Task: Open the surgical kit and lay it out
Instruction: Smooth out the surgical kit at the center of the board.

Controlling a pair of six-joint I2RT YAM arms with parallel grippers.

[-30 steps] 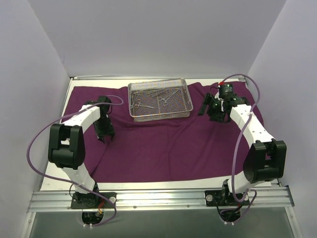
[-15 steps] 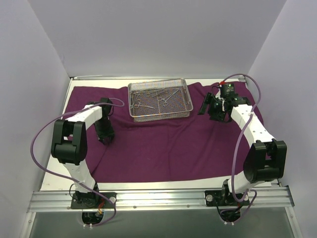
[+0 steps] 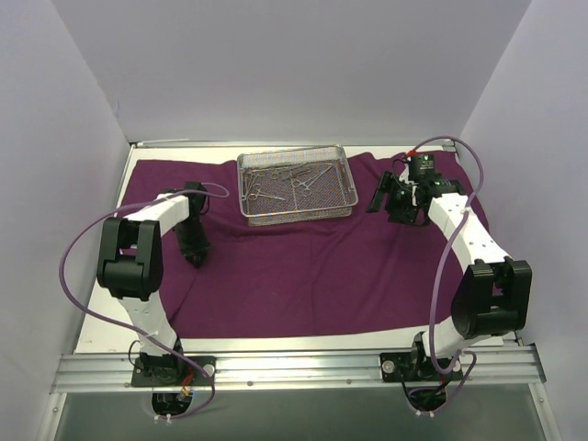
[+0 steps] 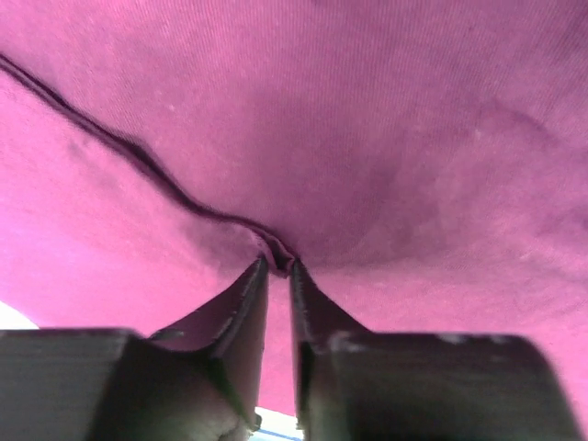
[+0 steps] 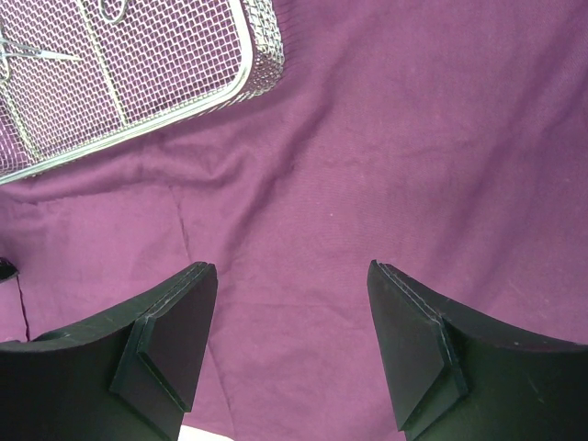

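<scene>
1. The left gripper (image 4: 278,266), left of centre in the top view, was nipped together on a raised fold of the purple cloth (image 4: 367,138); a dark crease ran toward its view's upper left.
2. The right gripper (image 5: 289,312) hung spread over bare cloth at upper right, holding nothing; the wire-mesh tray (image 5: 175,55) showed its corner at that view's upper left.
3. The tray sat on the cloth at upper centre, long axis left to right; steel instruments (image 3: 254,192) lay inside at mixed angles.
</scene>
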